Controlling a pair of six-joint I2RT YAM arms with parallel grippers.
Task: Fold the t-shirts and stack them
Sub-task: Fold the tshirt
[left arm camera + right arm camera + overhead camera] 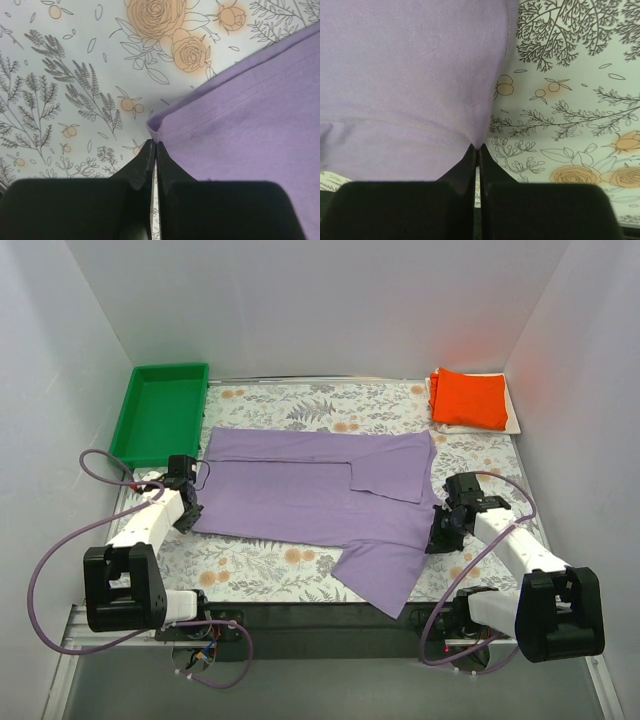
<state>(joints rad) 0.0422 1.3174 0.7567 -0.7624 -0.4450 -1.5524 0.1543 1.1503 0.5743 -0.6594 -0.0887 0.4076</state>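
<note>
A lavender t-shirt [310, 495] lies spread across the middle of the floral table, one sleeve folded onto its body at the upper right, the other sleeve sticking out toward the near edge. My left gripper [190, 508] is shut on the shirt's near left corner [156, 131]. My right gripper [438, 532] is shut on the shirt's right edge [476, 140]. An orange t-shirt [470, 398], folded to a rectangle, lies on a whitish folded shirt [512, 412] at the far right corner.
A green plastic tray [135, 430] stands at the far left, just behind my left gripper. White walls close in the table on three sides. The floral table cover [250, 565] shows bare along the near edge, left of the hanging sleeve.
</note>
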